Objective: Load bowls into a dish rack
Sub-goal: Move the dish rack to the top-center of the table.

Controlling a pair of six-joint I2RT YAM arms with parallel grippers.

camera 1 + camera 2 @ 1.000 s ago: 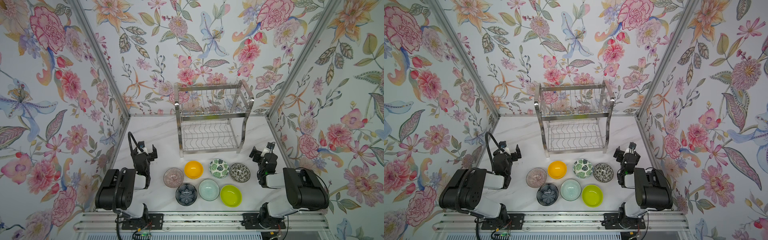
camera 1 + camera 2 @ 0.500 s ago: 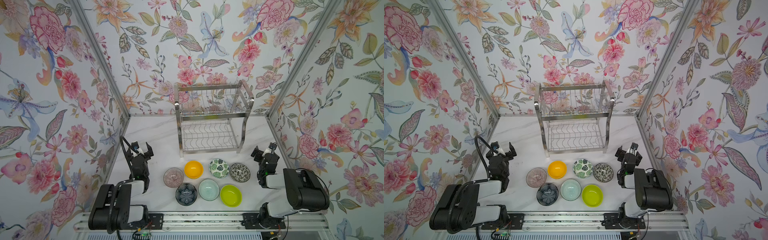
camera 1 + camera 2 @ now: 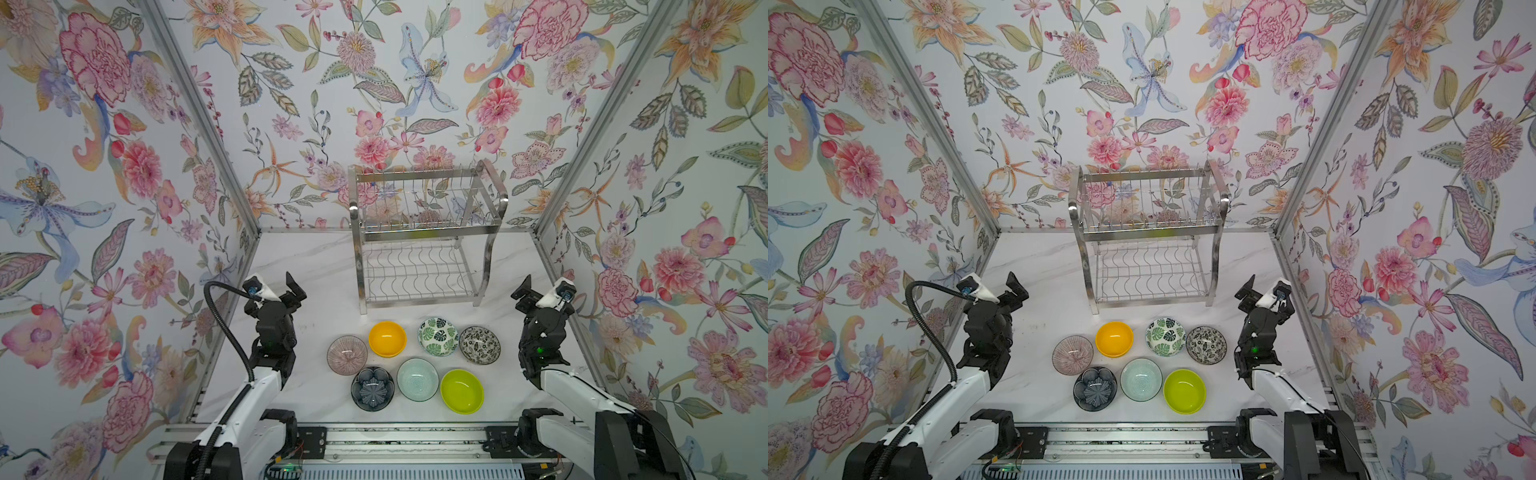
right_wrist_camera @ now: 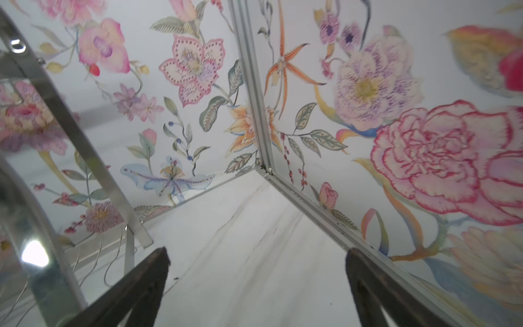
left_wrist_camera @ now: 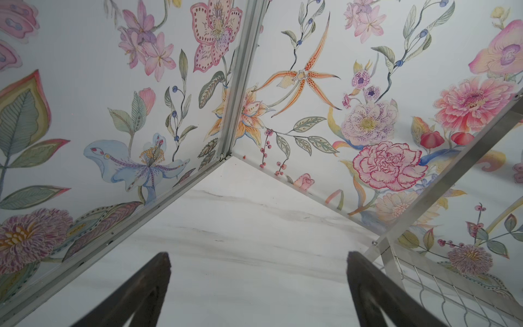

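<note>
White marble-patterned tabletop (image 3: 316,266), closed in on three sides by floral wallpaper walls (image 3: 374,83), as I see it in both top views.

Dish rack (image 3: 428,235): the steel two-tier wire frame stands upright at the rear centre of the surface, close to the back wall, with the wavy wires of its lower tier facing my cameras.

Bowls: all seven sit upright on the table in front of the rack, outside it, in two close rows.
- Row nearer the rack, from left to right: pink ribbed bowl (image 3: 347,355), set a little toward me; orange-yellow bowl (image 3: 387,338); green leaf-print bowl (image 3: 437,336); black-and-white floral bowl (image 3: 479,345).
- Row nearer me: dark blue-grey flower-shaped bowl (image 3: 372,388), pale mint bowl (image 3: 417,379), lime green bowl (image 3: 461,391).

Neighbours lie just beside one another; I cannot tell whether their rims touch.

Left gripper (image 5: 257,254): jaws spread wide with only bare tabletop between them. It is raised to the left of the bowls, apart from them, and aims at the rear left corner; a corner of the rack shows at the edge of its wrist view.

Right gripper (image 4: 256,251): jaws likewise spread wide and holding nothing. It is raised to the right of the bowls and aims at the rear right corner, with a blurred rack leg beside it in its wrist view.
</note>
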